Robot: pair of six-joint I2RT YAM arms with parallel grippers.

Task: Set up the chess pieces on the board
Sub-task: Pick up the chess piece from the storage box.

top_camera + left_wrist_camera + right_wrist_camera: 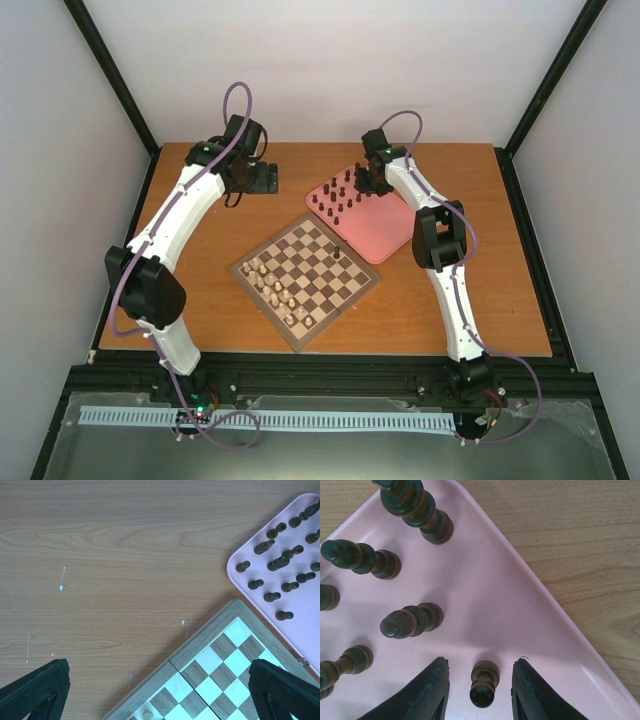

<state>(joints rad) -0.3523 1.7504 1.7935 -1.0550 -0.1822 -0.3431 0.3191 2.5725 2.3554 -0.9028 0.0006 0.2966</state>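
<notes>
Over pink tray [520, 600], right fingers [422, 695] straddle dark chessman [484, 684].

walls [330, 70]: plain white | table [450, 300]: orange-brown wood | frame [110, 70]: black bars | light: even

The desk [125, 555] is warm orange-brown wood grain, smooth and matt, with a few small pale flecks. The board [202, 642] looks like finished wood, its light and dark squares smooth with a faint sheen. The chess pieces [412, 621] are dark turned wood, lightly glossy on their rounded tops. The tray [490, 590] beneath them is pink, smooth and matt, plastic by its look. The fingers [425, 695] of the right hand [480, 661] are matt black plastic. The arm shells [190, 200] are smooth white plastic.
</notes>
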